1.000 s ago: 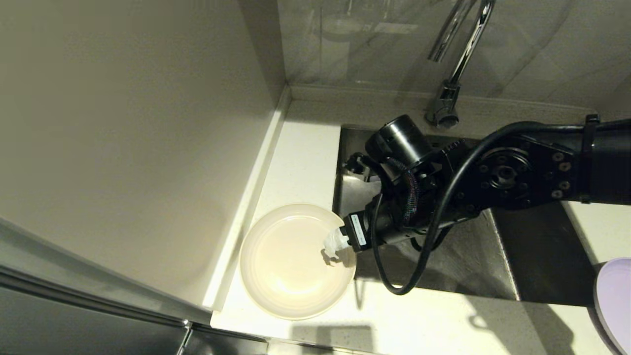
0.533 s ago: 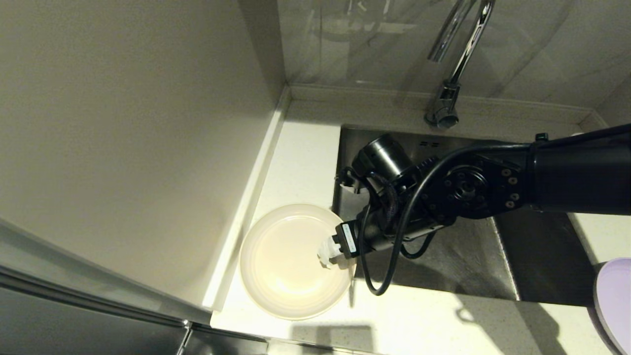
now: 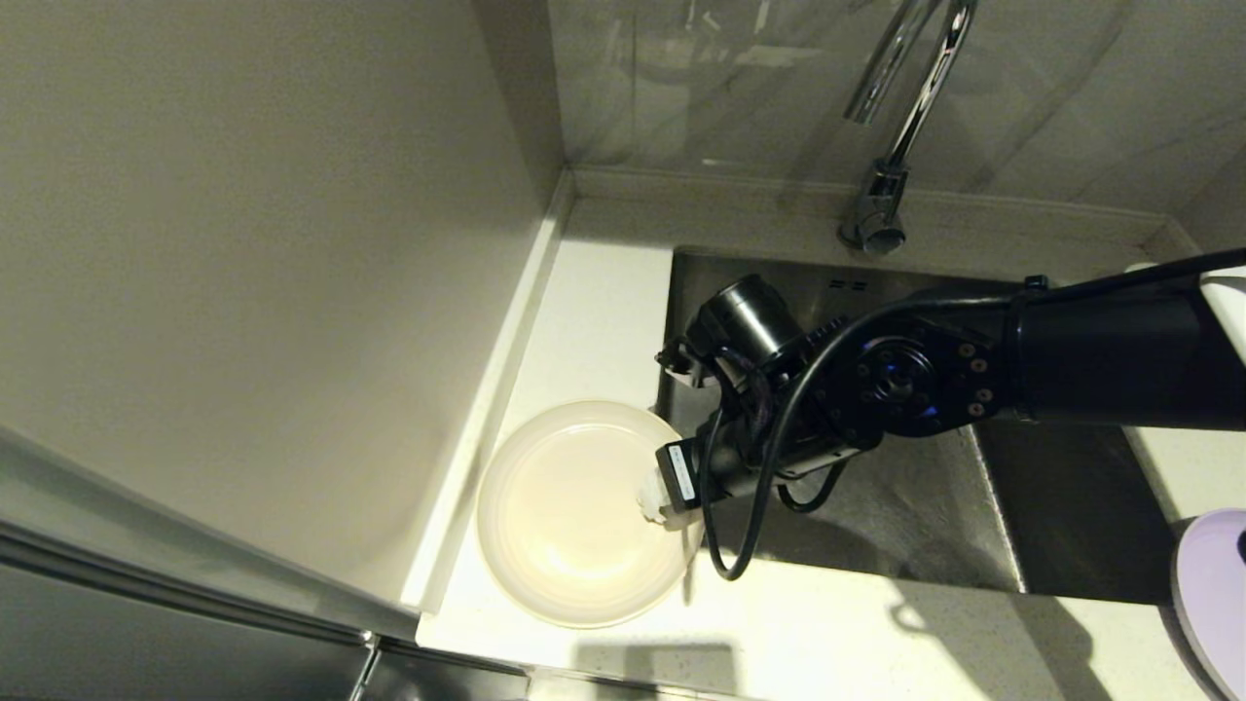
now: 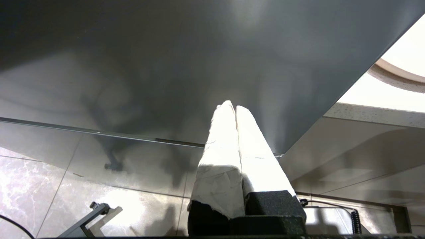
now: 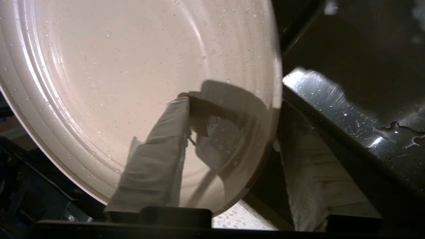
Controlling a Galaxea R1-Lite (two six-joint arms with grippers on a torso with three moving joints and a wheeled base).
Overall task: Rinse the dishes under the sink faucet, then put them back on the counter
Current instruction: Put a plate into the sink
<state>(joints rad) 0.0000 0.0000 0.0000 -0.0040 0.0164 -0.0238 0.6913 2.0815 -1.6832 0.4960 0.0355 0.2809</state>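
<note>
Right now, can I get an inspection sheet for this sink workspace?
Surface: counter, pale speckled stone.
Job's things: cream plate on counter left of sink, droplets on it; lilac plate at right edge; faucet, no water seen.
Clutter: nothing seen.
Grippers: right gripper open, straddling cream plate's rim; left gripper shut, parked in front of the counter.
Cables: black cable loops off right arm over sink's front edge.
Surroundings: beige side panel, marbled wall.
</note>
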